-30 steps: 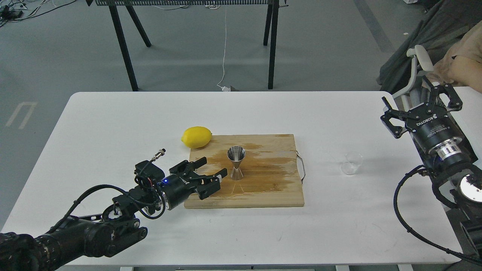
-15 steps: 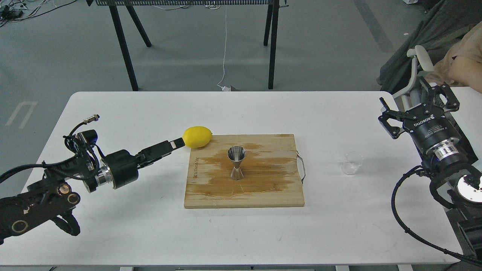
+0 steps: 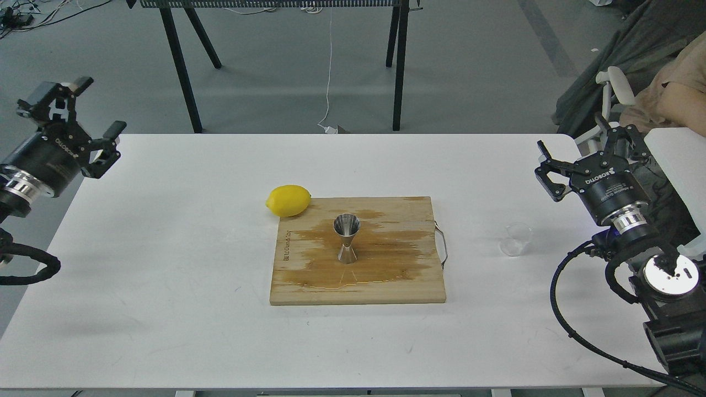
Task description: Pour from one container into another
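Observation:
The small clear cup (image 3: pixel 516 239) stands on the white table (image 3: pixel 165 248), right of the wooden board (image 3: pixel 386 275). On the board's middle the steel hourglass jigger (image 3: pixel 347 238) is upright, with a dark wet stain spread around it. My right gripper (image 3: pixel 586 154) hangs open above the table's right edge, up and to the right of the cup, holding nothing. Far off at the table's left edge my left gripper (image 3: pixel 71 116) is raised and open, also empty.
A yellow lemon (image 3: pixel 288 200) lies against the board's far left corner. A wire handle (image 3: pixel 443 245) juts from the board's right side. Black trestle legs (image 3: pixel 182 71) stand behind the table. A chair and a person (image 3: pixel 673 88) are at the far right.
My left arm has pulled back from beside the jigger, swung left past the lemon and risen to the table's far left edge. The right gripper has drifted slightly left and down.

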### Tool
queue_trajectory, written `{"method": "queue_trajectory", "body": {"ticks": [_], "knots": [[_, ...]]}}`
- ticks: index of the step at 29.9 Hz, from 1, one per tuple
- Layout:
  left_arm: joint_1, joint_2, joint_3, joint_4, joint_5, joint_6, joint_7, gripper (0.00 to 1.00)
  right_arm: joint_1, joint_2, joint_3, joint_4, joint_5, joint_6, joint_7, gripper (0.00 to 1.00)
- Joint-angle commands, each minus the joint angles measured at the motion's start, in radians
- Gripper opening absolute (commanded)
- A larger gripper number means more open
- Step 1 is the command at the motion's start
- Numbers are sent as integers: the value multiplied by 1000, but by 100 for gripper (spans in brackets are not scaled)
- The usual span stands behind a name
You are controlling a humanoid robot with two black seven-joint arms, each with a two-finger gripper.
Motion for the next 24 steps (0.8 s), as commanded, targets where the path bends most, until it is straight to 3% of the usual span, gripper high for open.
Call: {"method": "queue_trajectory", "body": {"ticks": [1, 8, 17, 24], "knots": [[-21, -10, -6, 26, -96, 0, 0, 95, -3, 12, -12, 6, 110, 0, -5, 99], [-18, -27, -6, 26, -184, 0, 0, 96, -87, -17, -13, 61, 302, 0, -12, 99], [-17, -88, 7, 28, -182, 0, 0, 96, -376, -103, 42, 368, 434, -16, -8, 98], [-17, -98, 7, 28, -182, 0, 0, 97, -417, -109, 174, 501, 434, -566, -3, 98]]}}
